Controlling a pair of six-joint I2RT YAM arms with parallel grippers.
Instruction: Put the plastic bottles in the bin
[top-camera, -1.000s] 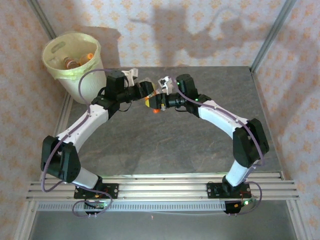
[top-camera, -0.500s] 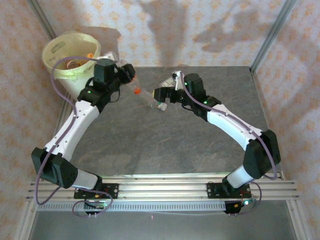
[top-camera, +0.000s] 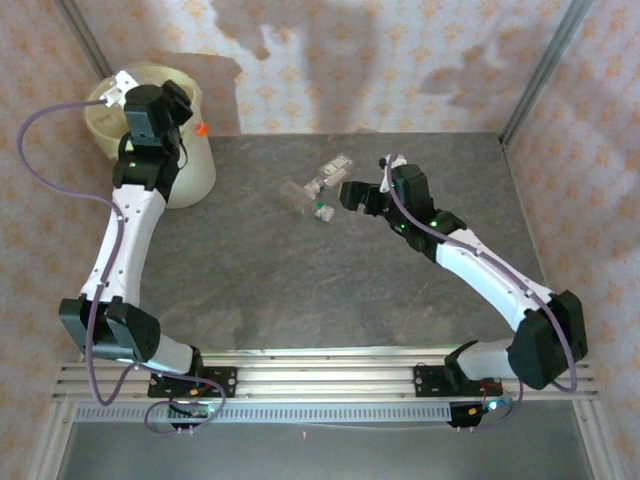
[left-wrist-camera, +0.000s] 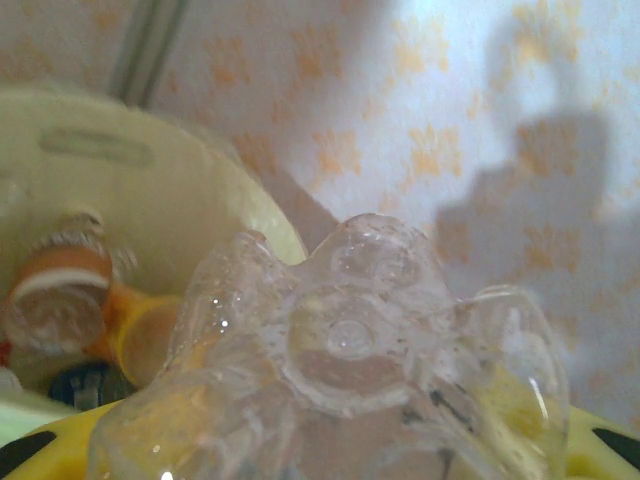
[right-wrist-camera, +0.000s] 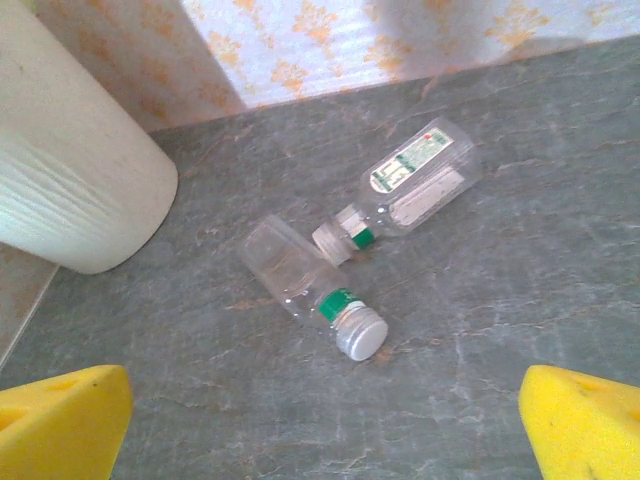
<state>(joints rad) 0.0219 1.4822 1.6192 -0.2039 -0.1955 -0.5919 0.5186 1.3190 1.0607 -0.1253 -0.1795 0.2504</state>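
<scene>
A grey table (top-camera: 300, 290) fills the middle of the top view, the cream bin (top-camera: 195, 172) at its upper left corner. Over the bin the left gripper (top-camera: 182, 102) is clamped on a clear bottle (left-wrist-camera: 350, 340), its base at lower centre of the left wrist view; other bottles (left-wrist-camera: 60, 300) lie inside at left. The right gripper (top-camera: 352, 192) stands wide open just right of a green-banded bottle (right-wrist-camera: 310, 290) and a labelled bottle (right-wrist-camera: 415, 180) lying close together at upper centre
</scene>
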